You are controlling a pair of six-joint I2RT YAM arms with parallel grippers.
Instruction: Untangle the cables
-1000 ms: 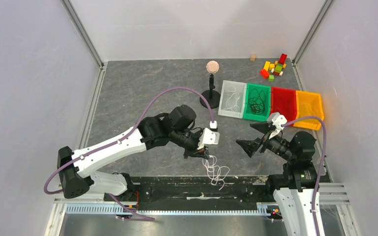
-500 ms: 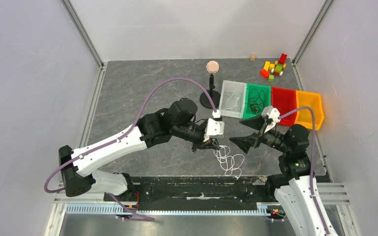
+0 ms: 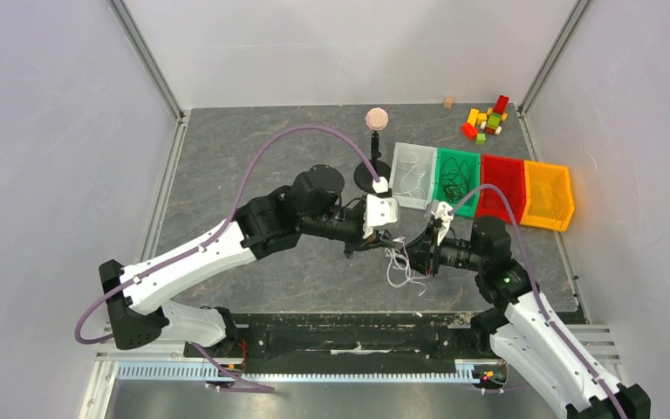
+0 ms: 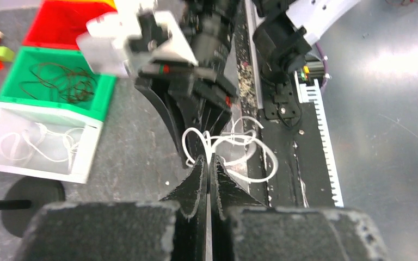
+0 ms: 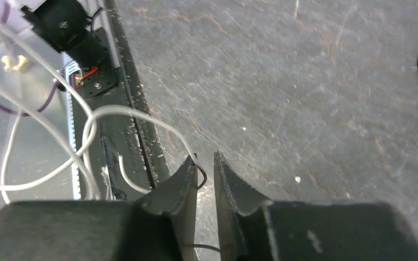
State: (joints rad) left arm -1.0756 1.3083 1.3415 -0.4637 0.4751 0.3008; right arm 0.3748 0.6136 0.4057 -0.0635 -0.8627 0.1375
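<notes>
1. Since both arms meet nose to nose over the grey stone-look table point(image 3: 227, 157), it all comes down to what sits between them: the small tangle of thin white cables point(image 3: 401, 264).
2. The black two-finger left gripper point(image 4: 207, 163) is clamped tight, tips together. A white strand comes straight out of the pinch, so it's got the cables.
3. From that pinch the loops trail toward the near edge of the table. That puts the bundle's long way roughly front-to-back, crosswise to the line between the two grippers.
4. The black two-finger right gripper point(image 5: 206, 166) comes in from the opposite side, fingers pointing back at the left one, right up against the tangle. Its jaws are nearly together with a thin slit left, and a thin white strand, dark in the shadow, curls in at the tips. Can't tell if that strand is really nipped or just lying there.
5. My guess: next is a pull apart along that left-right line, with the left as anchor and the right doing the moving.
</notes>
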